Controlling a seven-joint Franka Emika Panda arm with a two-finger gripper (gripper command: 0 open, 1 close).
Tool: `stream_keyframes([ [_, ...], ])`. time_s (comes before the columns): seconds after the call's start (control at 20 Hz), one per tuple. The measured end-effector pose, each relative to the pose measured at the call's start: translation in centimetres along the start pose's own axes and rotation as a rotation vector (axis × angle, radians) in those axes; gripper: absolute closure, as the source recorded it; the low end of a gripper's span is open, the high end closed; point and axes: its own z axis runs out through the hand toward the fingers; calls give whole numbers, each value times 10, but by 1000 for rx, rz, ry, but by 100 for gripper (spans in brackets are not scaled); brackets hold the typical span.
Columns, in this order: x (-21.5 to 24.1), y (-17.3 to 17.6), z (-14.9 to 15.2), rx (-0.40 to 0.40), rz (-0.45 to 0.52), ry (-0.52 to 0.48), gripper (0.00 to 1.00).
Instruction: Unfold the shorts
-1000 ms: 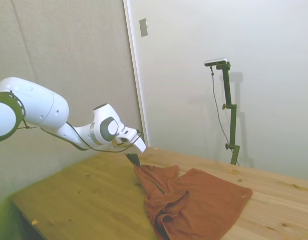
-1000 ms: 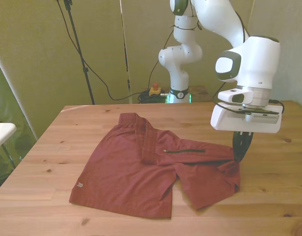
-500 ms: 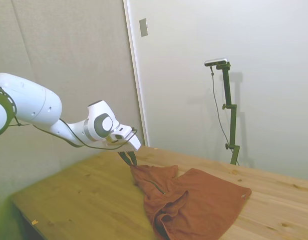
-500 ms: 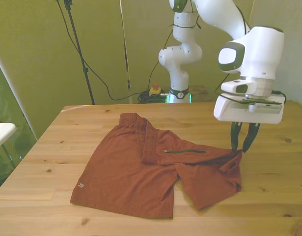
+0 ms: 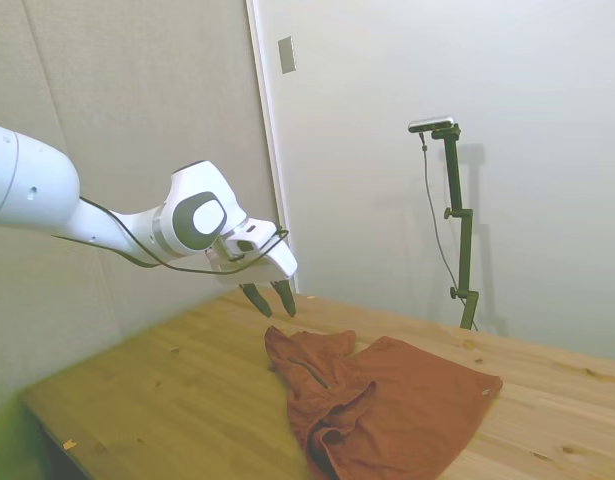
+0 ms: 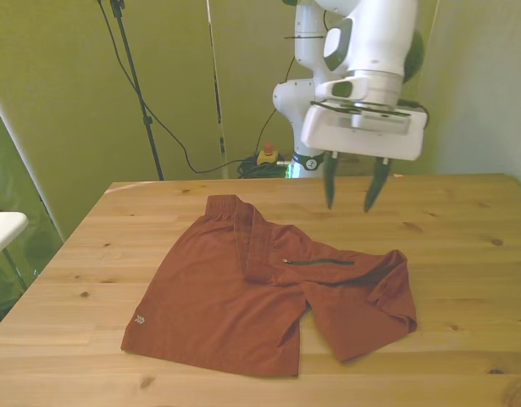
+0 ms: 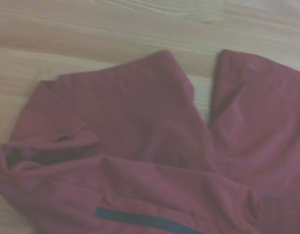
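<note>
Your shorts [image 6: 243, 297] lie mid-table, spread mostly flat, nearer the front edge. Not finished: the waistband is turned over along the middle, and the leg toward the front view's right is bunched at its corner (dark stripe showing). Your gripper [image 6: 355, 191] hangs empty above, fingers apart.

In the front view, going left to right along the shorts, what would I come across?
Small light tag → folded waistband strip → thin dark stripe → curled-up corner of the shorts, with the open gripper above.
</note>
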Motion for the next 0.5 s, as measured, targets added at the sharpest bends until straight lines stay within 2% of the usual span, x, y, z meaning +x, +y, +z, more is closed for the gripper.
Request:
stream_keyframes([
  [0.15, 23, 43, -1, -6, -10, -12, 0],
  [0.3, 47, 80, 12, 12, -28, -51, 0],
  [0.4, 61, 94, 24, 13, -31, -58, 0],
  [0.45, 67, 91, 38, 5, -30, -57, 0],
  [0.5, 68, 89, 39, 5, -34, -57, 0],
])
